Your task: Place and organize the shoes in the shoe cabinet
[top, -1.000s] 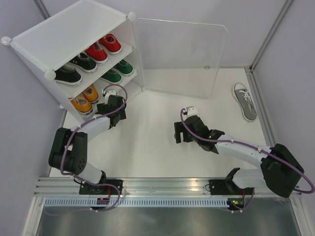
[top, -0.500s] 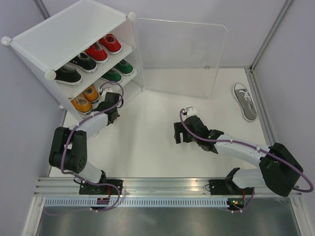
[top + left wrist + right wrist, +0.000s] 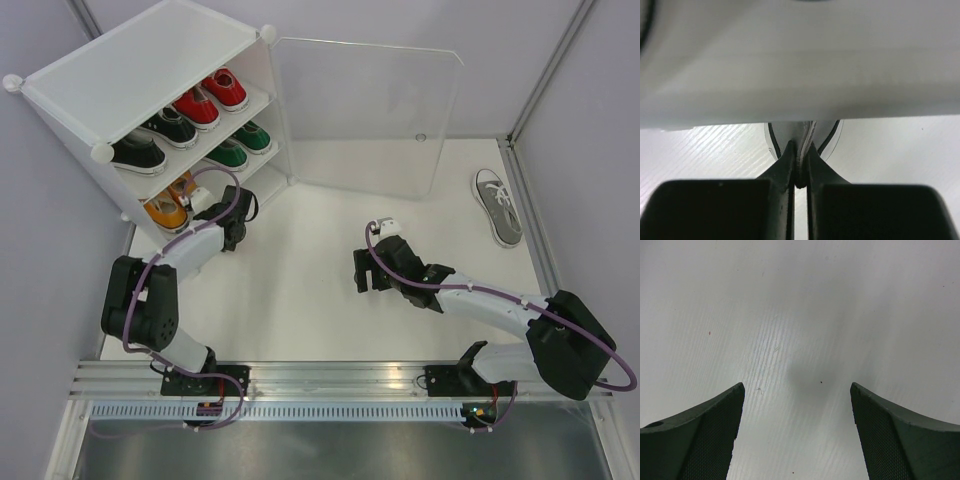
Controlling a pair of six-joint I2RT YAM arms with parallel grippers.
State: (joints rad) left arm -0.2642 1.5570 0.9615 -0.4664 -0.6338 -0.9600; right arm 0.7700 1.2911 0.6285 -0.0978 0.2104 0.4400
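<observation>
The white shoe cabinet stands at the back left with its clear door swung open. It holds red shoes and black shoes on top, green shoes and orange shoes in the middle. My left gripper reaches into the bottom tier. In the left wrist view this gripper is shut on the heel rim of a pale grey shoe under a shelf board. Another grey shoe lies at the far right. My right gripper hangs open over bare table.
Grey walls close in the white table on the left, back and right. The open door stands across the back middle. A metal rail carrying both arm bases runs along the near edge.
My left gripper has shut on the shoe's heel. The right arm has stayed still.
</observation>
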